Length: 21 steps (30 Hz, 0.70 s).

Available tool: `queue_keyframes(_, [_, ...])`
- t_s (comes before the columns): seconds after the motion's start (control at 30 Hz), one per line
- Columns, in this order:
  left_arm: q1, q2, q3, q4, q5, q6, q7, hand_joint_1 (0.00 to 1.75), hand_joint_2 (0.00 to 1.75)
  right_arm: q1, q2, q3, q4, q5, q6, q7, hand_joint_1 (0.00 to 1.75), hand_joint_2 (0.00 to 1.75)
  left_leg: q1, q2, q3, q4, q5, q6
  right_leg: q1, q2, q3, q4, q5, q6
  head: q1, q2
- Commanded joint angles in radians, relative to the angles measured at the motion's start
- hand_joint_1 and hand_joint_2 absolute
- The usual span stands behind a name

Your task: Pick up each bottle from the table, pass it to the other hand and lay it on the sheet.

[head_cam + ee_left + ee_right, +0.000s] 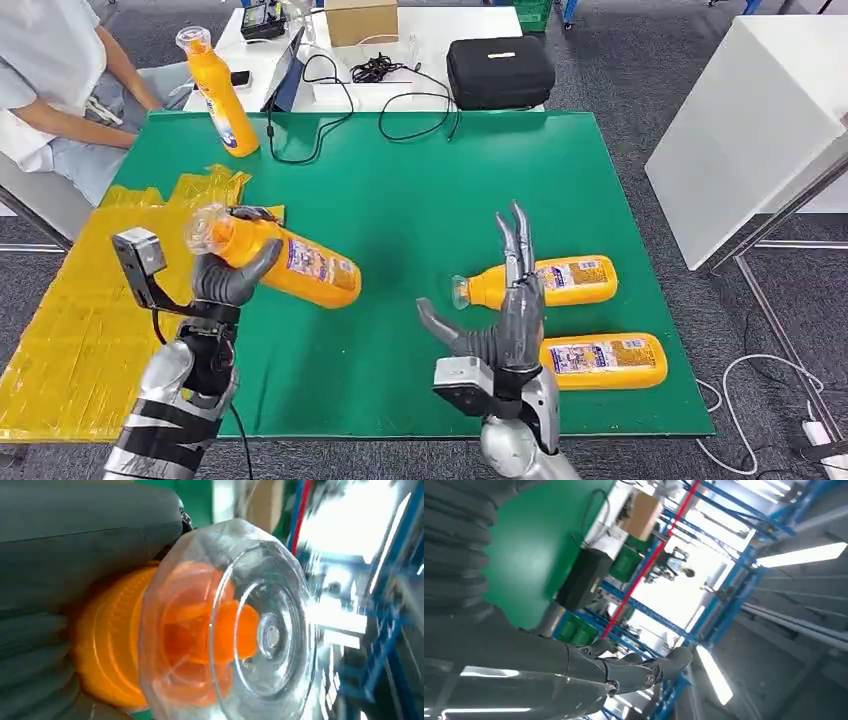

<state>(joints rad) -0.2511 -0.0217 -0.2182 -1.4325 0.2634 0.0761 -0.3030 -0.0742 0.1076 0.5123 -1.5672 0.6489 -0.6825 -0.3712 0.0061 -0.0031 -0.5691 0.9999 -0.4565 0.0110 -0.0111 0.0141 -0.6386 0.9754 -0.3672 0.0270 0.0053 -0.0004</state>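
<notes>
The held bottle point(275, 255) lies nearly level above the green table point(400, 200), clear cap toward the yellow sheet point(70, 330), base toward the table's middle. The left hand point(232, 278) grips it near the neck; the fingers hide part of its shoulder. The right hand point(505, 320) is empty, fingers spread upward, covering part of two lying bottles point(560, 280). A fourth bottle point(220, 95) stands at the far corner.
</notes>
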Motion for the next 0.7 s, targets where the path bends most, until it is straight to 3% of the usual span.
queue_keyframes(0.03, [-0.049, 0.057, 0.012, -0.12, -0.518, 0.329, -0.038, 1.75, 1.75, 0.118, -0.089, -0.074, -0.263, -0.003, -0.006, -0.016, 0.0, 1.75, 0.001, -0.004, 0.002, 0.002, -0.003, 0.0, 0.002, -0.005, 0.004, 0.001, -0.003, -0.001, 0.0, 0.0])
queue_keyframes(0.13, [-0.043, 0.067, 0.025, -0.146, -0.581, 0.346, -0.022, 1.75, 1.75, 0.137, -0.102, -0.083, -0.299, -0.026, 0.018, -0.016, 0.0, 1.75, 0.001, -0.002, 0.002, 0.001, -0.002, 0.0, 0.001, -0.003, 0.003, 0.001, -0.003, 0.0, 0.0, 0.0])
queue_keyframes(0.3, [0.0, 0.105, 0.03, -0.175, -1.024, 0.451, 0.045, 1.75, 1.75, 0.187, -0.134, -0.13, -0.382, -0.205, 0.177, -0.061, 0.0, 1.75, 0.0, -0.001, 0.003, 0.0, -0.002, 0.0, 0.0, -0.002, 0.004, 0.0, -0.002, -0.001, 0.0, 0.0])
queue_keyframes(0.37, [-0.007, 0.148, -0.021, -0.166, -1.134, 0.347, 0.077, 1.75, 1.75, 0.202, -0.132, -0.181, -0.398, -0.24, 0.216, -0.077, 0.0, 1.75, 0.0, -0.001, 0.002, 0.0, -0.002, 0.0, 0.0, -0.002, 0.003, 0.0, -0.002, -0.001, 0.0, 0.0])
queue_keyframes(0.43, [-0.032, 0.174, -0.065, -0.117, -1.375, 0.338, 0.158, 1.75, 1.75, 0.202, -0.123, -0.224, -0.398, -0.254, 0.242, -0.085, 0.0, 1.75, 0.0, -0.002, 0.003, 0.0, -0.002, 0.0, 0.001, -0.003, 0.004, -0.001, -0.002, -0.001, 0.0, 0.0])
queue_keyframes(0.7, [-0.046, 0.176, -0.081, -0.087, -1.42, 0.343, 0.174, 1.75, 1.75, 0.204, -0.111, -0.236, -0.395, -0.255, 0.253, -0.09, 0.0, 1.75, 0.0, -0.001, 0.003, -0.001, -0.001, 0.0, 0.0, -0.003, 0.003, -0.001, -0.002, 0.0, 0.0, 0.0])
